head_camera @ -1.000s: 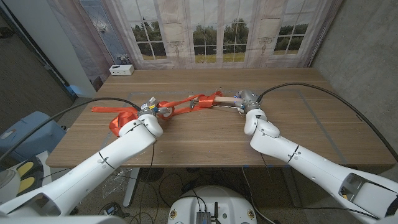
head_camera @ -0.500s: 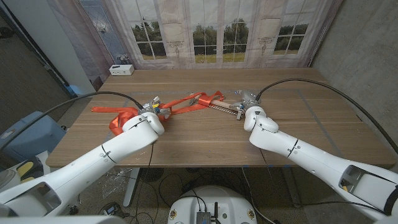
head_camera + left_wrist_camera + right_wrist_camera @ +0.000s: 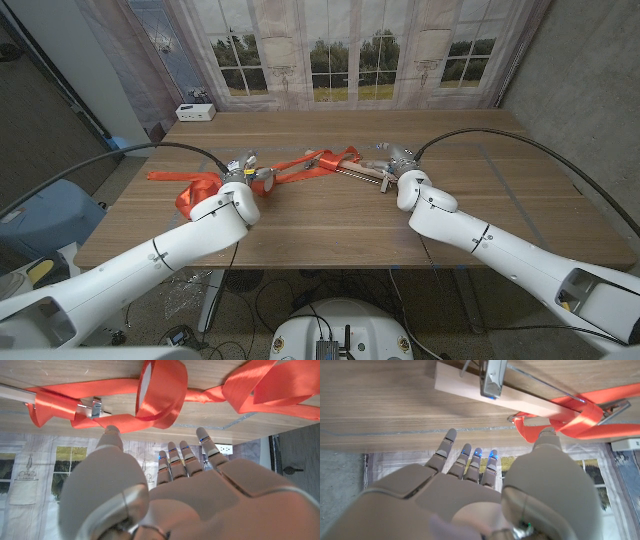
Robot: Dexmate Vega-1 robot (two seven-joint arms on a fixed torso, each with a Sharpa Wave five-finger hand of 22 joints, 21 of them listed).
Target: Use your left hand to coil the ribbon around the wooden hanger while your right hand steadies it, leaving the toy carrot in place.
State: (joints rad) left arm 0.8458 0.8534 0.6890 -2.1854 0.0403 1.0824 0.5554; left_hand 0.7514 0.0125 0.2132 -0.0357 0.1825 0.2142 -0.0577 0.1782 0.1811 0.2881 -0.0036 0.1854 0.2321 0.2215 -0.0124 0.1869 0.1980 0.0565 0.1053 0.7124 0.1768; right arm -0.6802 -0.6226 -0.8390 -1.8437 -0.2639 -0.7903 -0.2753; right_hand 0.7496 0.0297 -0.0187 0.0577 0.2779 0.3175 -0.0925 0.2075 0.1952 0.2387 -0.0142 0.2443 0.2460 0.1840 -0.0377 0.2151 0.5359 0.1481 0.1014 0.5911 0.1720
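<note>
An orange ribbon (image 3: 300,163) runs across the table (image 3: 330,225) from a loose heap (image 3: 193,196) on the left to the wooden hanger (image 3: 362,169) in the middle. My left hand (image 3: 243,172) hovers over the ribbon, fingers apart and holding nothing; in the left wrist view a ribbon loop (image 3: 162,387) and a metal clip (image 3: 92,408) lie just past its fingertips (image 3: 202,437). My right hand (image 3: 398,160) stays at the hanger's right end, fingers spread. The right wrist view has the pale bar (image 3: 520,402), its clip (image 3: 492,377) and wrapped ribbon (image 3: 570,417) beyond the thumb.
A small white box (image 3: 195,112) sits at the table's far left corner. Black cables (image 3: 520,150) arch from both arms over the table sides. A blue object (image 3: 45,215) stands off the table's left edge. Bare wood lies in front and to the right.
The hanger has turned a little, its right end swinging nearer the front edge. My right hand has shifted slightly with it. My left hand has barely moved.
</note>
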